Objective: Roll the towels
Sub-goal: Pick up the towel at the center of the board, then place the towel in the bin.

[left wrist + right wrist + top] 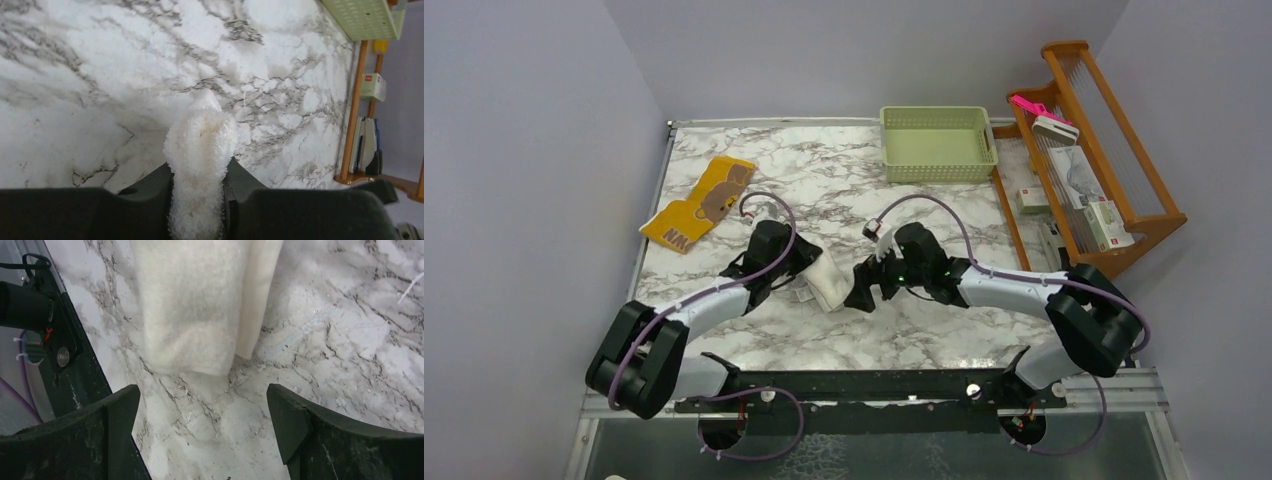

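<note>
Left tool (200, 172) is narrowed onto the fluffy cream-white cloth towel (200, 145), whose bunched end pokes out between its dark fingers above the white, grey-veined marble table (100, 75). Right tool (202, 407) stands wide and holds nothing; the same towel's folded edge lies just ahead of its fingers. Both tools meet near the table's middle. Well apart, at the far left, the mustard-yellow towel (699, 203) with a brown bear print lies flat. A pale green plastic basket (938, 143) sits at the far edge.
</note>
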You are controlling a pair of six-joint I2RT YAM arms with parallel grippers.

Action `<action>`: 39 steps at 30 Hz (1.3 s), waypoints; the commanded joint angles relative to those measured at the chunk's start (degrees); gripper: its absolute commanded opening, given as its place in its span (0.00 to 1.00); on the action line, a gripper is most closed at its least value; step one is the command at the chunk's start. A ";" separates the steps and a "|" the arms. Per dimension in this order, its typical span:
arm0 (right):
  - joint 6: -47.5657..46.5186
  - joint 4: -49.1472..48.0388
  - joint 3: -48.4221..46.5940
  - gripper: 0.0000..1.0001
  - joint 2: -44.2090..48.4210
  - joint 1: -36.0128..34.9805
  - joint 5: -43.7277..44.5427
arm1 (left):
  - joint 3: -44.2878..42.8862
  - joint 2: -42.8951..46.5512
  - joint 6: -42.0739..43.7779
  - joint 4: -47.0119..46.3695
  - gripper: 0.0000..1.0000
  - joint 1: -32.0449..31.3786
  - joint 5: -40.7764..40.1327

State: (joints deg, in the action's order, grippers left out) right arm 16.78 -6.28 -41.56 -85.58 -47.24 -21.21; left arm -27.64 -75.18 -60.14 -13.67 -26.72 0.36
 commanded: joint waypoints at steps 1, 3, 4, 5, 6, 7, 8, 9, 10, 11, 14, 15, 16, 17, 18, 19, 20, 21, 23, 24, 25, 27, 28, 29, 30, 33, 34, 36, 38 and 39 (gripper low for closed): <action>4.25 -9.33 3.11 1.00 1.96 2.84 -9.16 | -1.68 5.08 11.18 -6.24 0.00 0.22 3.44; 4.35 -12.07 3.98 1.00 2.46 3.68 -11.83 | -2.43 5.75 13.91 -8.15 0.00 0.88 8.12; 5.79 -22.55 8.26 1.00 5.80 7.29 -20.65 | -5.35 6.60 17.93 -9.44 0.00 1.96 15.57; 6.26 -24.74 9.28 1.00 6.56 9.10 -23.85 | -6.34 6.82 19.21 -9.44 0.00 2.25 17.78; 7.03 -26.87 10.06 1.00 6.98 10.88 -26.25 | -7.33 6.94 20.34 -9.49 0.00 2.75 20.82; 7.89 -28.92 10.68 1.00 7.23 12.56 -28.37 | -8.33 7.00 21.51 -9.45 0.00 3.26 23.57; 9.09 -31.66 11.36 1.00 7.39 14.25 -30.04 | -9.36 6.98 22.71 -9.44 0.00 3.62 26.27; 10.47 -34.46 11.96 1.00 7.25 15.70 -31.69 | -10.32 6.89 23.75 -9.44 0.00 4.01 28.63; 11.76 -37.17 12.17 1.00 6.95 16.88 -33.43 | -11.13 6.77 24.62 -9.44 0.00 4.39 30.95; 12.68 -39.22 12.01 1.00 6.40 17.52 -34.57 | -11.98 6.53 25.22 -9.47 0.00 4.64 33.13; 12.43 -40.80 9.88 1.00 3.90 17.76 -36.22 | -14.72 4.98 25.17 -10.27 0.00 5.24 41.04; 12.63 -42.86 10.02 1.00 2.81 18.05 -36.42 | -15.59 4.34 24.61 -10.77 0.00 5.19 43.43; 13.61 -46.31 10.64 1.00 2.07 18.66 -36.37 | -16.48 3.73 23.87 -11.33 0.00 5.23 45.51; 15.11 -50.31 11.37 1.00 1.29 19.43 -36.40 | -17.17 3.31 23.10 -11.98 0.00 5.26 47.42; 16.85 -54.51 11.96 1.00 0.35 20.54 -36.92 | -17.81 3.00 22.32 -12.62 0.00 5.21 49.04; 18.51 -58.32 12.41 1.00 -0.75 21.64 -37.26 | -18.42 2.82 21.74 -13.03 0.00 5.24 50.46; 19.61 -61.50 12.52 1.00 -1.85 22.45 -37.50 | -19.10 2.72 21.19 -13.26 0.00 5.26 51.83; 20.36 -63.73 12.39 1.00 -2.97 23.11 -37.84 | -19.79 2.65 20.68 -13.49 0.00 5.21 53.21; 21.45 -67.94 11.87 1.00 -5.04 23.84 -38.27 | -21.05 2.45 19.76 -13.81 0.00 5.13 55.76; 22.28 -70.08 11.48 1.00 -6.07 23.93 -38.87 | -21.60 2.41 19.39 -13.83 0.00 5.11 56.74; 23.32 -72.97 11.01 1.00 -7.19 23.87 -39.86 | -21.97 2.34 19.10 -13.95 0.00 5.01 57.69; 27.37 -79.55 9.70 1.00 -9.93 23.89 -41.84 | -22.49 1.92 18.34 -14.64 0.00 4.64 59.29; 29.99 -83.44 9.20 1.00 -11.71 23.87 -42.46 | -22.61 1.57 17.75 -15.52 0.00 4.24 60.05; 32.26 -87.43 8.49 1.00 -13.43 23.87 -43.03 | -22.69 1.08 16.98 -16.61 0.00 3.82 60.83; 34.24 -90.10 7.92 1.00 -14.88 23.84 -43.65 | -22.65 0.57 15.90 -18.16 0.00 3.29 61.37; 39.92 -95.68 6.16 1.00 -18.11 23.63 -44.44 | -22.90 -1.30 14.30 -20.90 0.00 1.44 62.22; 39.95 -95.68 5.75 1.00 -18.16 23.11 -44.66 | -23.17 -1.96 14.20 -21.29 0.00 0.77 62.48; 39.72 -95.70 5.29 1.00 -17.94 21.96 -44.60 | -23.78 -3.52 14.09 -22.05 0.00 -0.39 63.09; 40.46 -95.72 4.49 1.00 -18.07 21.16 -45.21 | -24.38 -4.74 13.58 -23.10 0.00 -1.05 63.54; 40.78 -95.71 4.33 1.00 -17.94 20.88 -45.40 | -24.68 -5.18 13.30 -23.71 0.00 -1.28 63.80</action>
State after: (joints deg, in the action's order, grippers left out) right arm 54.13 -82.15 -34.98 -103.42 -24.62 -63.86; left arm -49.39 -78.54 -44.93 -31.83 -26.68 60.25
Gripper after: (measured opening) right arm 0.999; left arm 0.237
